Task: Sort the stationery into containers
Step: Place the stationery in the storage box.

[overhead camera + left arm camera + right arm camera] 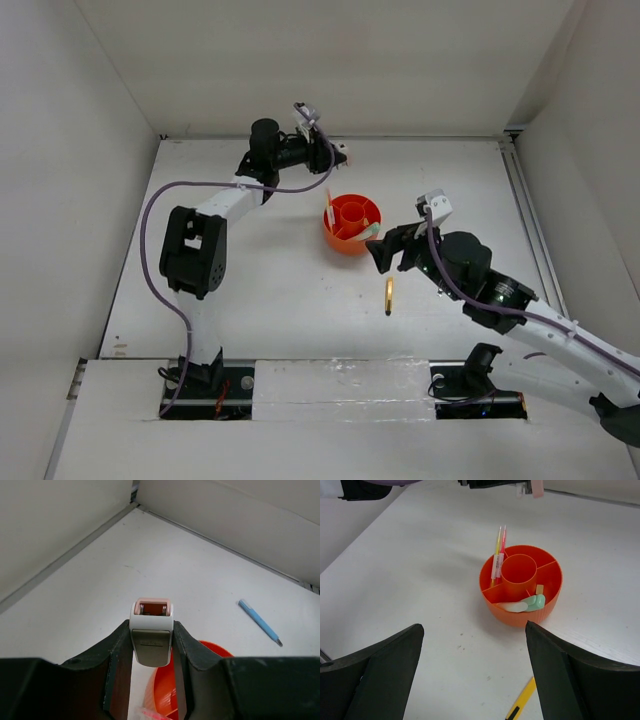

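Our left jaws grip the pink-white stapler point(152, 630) near the far edge of the desk point(250, 285). Our right jaws gape wide, empty, beside the orange organiser point(520, 616).

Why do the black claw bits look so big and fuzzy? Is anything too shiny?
Left wrist view: the left claw sits right by the lens, so it looks huge, dark and soft; the stapler it grips is sharper. Right wrist view: the right claw likewise, while the orange organiser is crisp. Top view: even light, no glare, the gold pen tiny.
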`<action>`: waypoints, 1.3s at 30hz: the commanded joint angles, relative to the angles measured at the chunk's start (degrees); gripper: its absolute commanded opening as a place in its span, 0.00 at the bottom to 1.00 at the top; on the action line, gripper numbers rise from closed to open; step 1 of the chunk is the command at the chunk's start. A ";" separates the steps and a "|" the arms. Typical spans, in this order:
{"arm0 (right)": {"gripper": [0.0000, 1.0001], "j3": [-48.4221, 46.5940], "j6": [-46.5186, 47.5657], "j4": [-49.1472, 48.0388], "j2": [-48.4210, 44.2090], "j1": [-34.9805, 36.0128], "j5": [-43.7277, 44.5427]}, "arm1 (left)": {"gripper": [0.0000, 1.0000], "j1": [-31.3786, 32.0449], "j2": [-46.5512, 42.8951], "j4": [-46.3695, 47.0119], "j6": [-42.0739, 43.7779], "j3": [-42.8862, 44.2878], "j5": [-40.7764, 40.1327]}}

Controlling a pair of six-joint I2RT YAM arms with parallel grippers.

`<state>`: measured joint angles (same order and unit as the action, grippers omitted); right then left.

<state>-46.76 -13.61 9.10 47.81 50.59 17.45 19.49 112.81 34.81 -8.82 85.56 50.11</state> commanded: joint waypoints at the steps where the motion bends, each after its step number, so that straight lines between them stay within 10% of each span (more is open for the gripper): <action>1: 0.89 -0.08 1.30 1.88 -2.28 -0.67 1.44 | 0.00 0.03 0.64 0.70 2.67 2.60 6.32; 39: 0.89 -0.61 1.30 3.55 -5.10 -0.67 0.39 | 0.00 3.10 5.13 -4.31 6.36 -2.33 7.81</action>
<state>-46.76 -12.86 13.52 43.57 50.24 18.02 22.76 118.87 27.59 -2.46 83.24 56.71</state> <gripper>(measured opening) 0.884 0.269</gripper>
